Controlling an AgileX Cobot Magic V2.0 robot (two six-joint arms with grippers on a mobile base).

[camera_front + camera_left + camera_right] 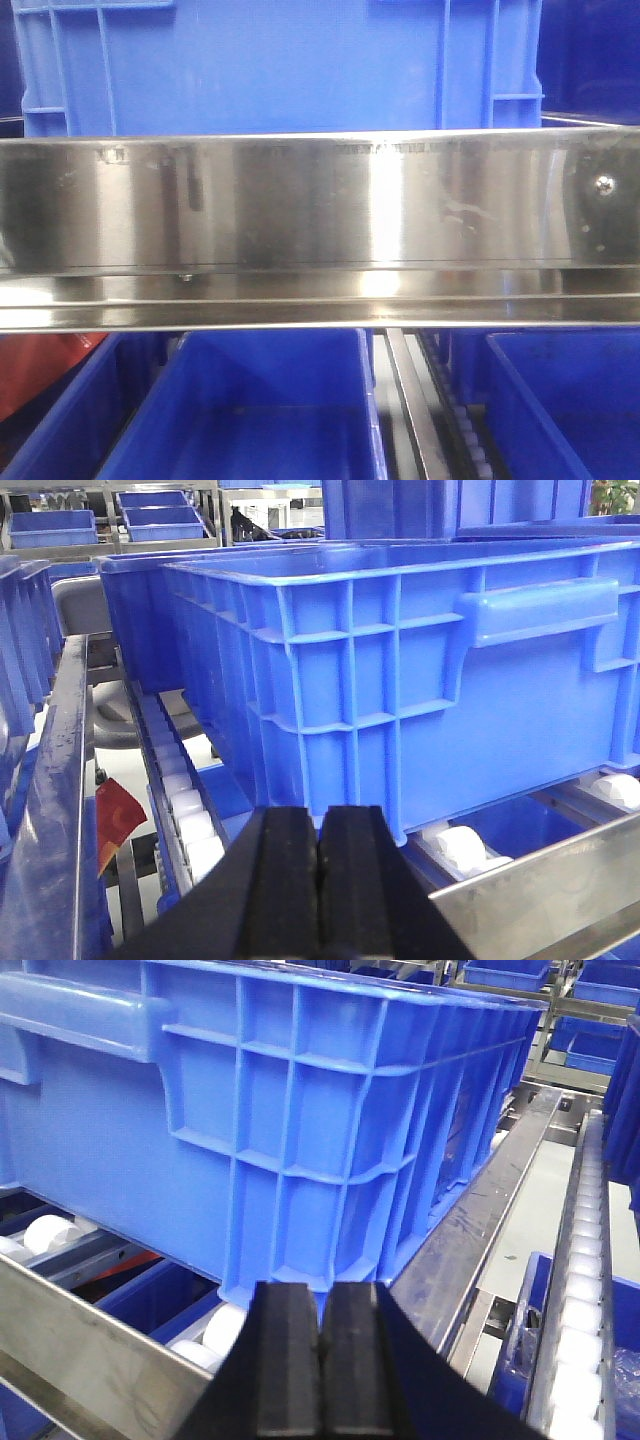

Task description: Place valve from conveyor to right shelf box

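Note:
The valve and the conveyor are out of view in every frame. A big blue ribbed crate (420, 670) sits on white shelf rollers (462, 846) right in front of both wrist cameras; the same crate (250, 1110) fills the right wrist view. My left gripper (319, 825) is shut, black pads pressed together with nothing between them, just short of the crate's near corner. In the same way, my right gripper (321, 1300) is shut and empty below the crate's other corner. In the front view, neither gripper shows.
A shiny steel shelf rail (320, 230) crosses the front view, with the blue crate (280, 65) above it and open blue bins (240, 410) below. Steel bars (480, 1230) and roller tracks (580, 1290) run beside the crate. More blue bins (160, 515) stand on far racks.

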